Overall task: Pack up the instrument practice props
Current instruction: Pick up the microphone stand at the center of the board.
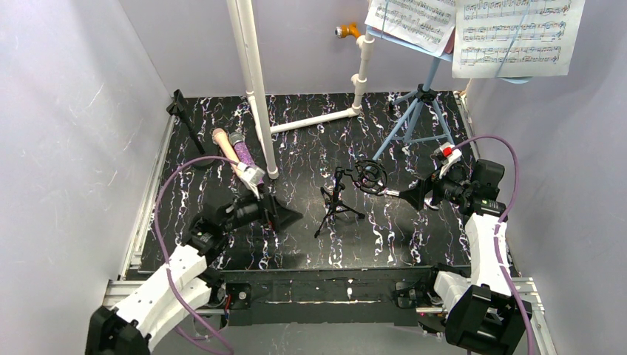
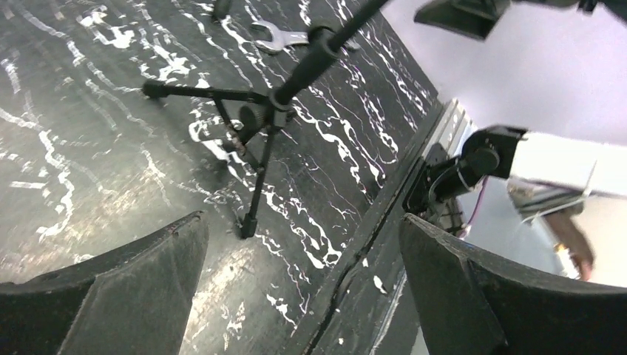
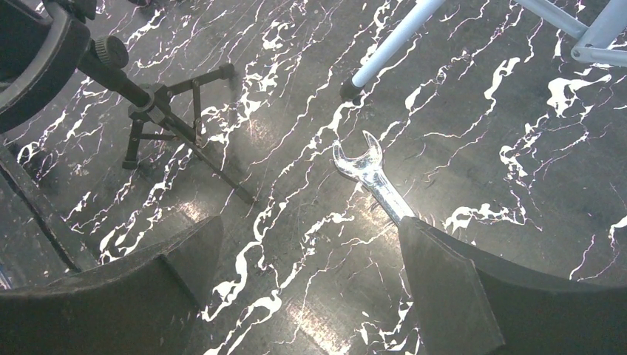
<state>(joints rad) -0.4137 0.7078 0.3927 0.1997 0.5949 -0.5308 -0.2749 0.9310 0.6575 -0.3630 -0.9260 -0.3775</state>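
The peach microphone [image 1: 219, 137] and the purple glitter microphone [image 1: 242, 151] lie side by side at the left of the black marbled table. A black mic tripod [image 1: 338, 203] stands at the centre, its round holder [image 1: 370, 176] on top. My left gripper [image 1: 285, 213] is open just left of the tripod [image 2: 270, 103], its jaws wide over bare table [image 2: 303, 229]. My right gripper [image 1: 412, 194] is open right of the holder, nothing between its fingers [image 3: 310, 229]. The light-blue music rack's tripod legs [image 1: 418, 111] stand at the back right under sheet-music pages [image 1: 517, 33].
White plastic pipes [image 1: 255, 81] rise from the table's back middle. A silver wrench [image 3: 373, 177] lies flat near my right gripper, beside a rack leg [image 3: 392, 44]. A black microphone stand sits at the far left edge. Grey walls close three sides.
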